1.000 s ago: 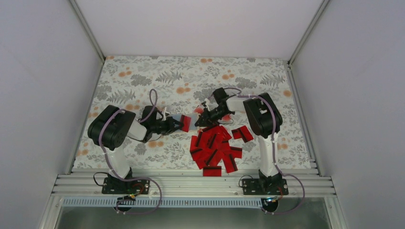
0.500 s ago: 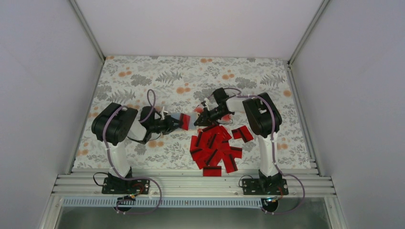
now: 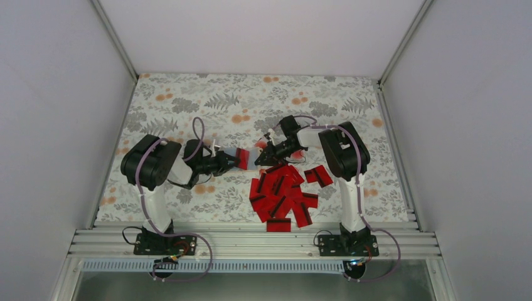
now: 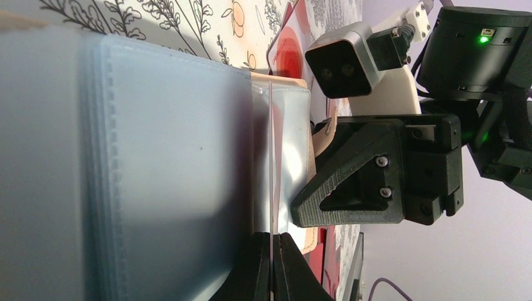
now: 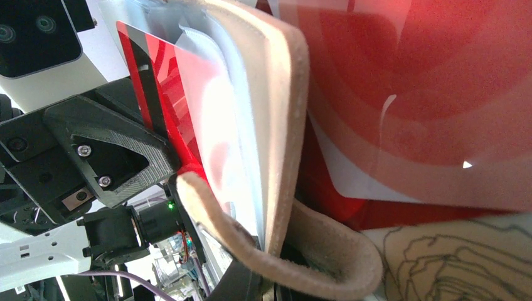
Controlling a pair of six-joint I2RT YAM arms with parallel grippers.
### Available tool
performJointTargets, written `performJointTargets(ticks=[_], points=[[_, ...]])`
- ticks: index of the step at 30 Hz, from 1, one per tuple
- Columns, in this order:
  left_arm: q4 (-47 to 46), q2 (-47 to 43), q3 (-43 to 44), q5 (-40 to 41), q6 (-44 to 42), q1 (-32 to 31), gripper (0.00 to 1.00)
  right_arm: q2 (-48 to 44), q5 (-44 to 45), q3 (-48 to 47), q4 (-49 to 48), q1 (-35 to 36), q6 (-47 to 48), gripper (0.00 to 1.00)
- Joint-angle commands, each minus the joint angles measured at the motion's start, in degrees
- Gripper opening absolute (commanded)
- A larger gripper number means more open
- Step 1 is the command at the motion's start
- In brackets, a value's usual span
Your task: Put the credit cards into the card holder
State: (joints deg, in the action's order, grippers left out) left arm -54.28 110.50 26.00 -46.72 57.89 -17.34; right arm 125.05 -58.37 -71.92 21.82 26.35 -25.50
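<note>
My right gripper (image 3: 262,156) is shut on the tan cover of the card holder (image 5: 283,125), which it holds on the cloth with its clear sleeves (image 4: 182,163) fanned toward the left gripper. My left gripper (image 4: 271,251) is shut on a red credit card (image 5: 158,100) with a black stripe. That card shows edge-on in the left wrist view and lies against the sleeves. Both grippers meet at the card holder (image 3: 252,158) mid-table. Several red credit cards (image 3: 282,194) lie heaped just in front of them. A pale card with a red blot (image 5: 426,125) lies under the holder.
Two more red cards (image 3: 319,175) lie to the right of the heap, near the right arm. The flowered cloth (image 3: 188,100) covers the table. An aluminium rail (image 3: 251,241) runs along the near edge, and white walls close in both sides.
The left arm has shifted a little to the right, bringing the red card closer against the holder's sleeves. The right gripper and the holder have stayed put.
</note>
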Motion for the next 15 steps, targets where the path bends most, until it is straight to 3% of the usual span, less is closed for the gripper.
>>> performJointTargets(ticks=[1, 15], points=[[4.4, 0.4, 0.9, 4.9, -5.2, 0.2, 0.02, 7.3, 12.6, 2.9, 3.4, 1.1, -3.8, 0.04], [8.9, -2.2, 2.9, 9.2, -9.9, 0.2, 0.02, 7.8, 12.1, 2.0, 4.3, 1.4, -3.2, 0.04]])
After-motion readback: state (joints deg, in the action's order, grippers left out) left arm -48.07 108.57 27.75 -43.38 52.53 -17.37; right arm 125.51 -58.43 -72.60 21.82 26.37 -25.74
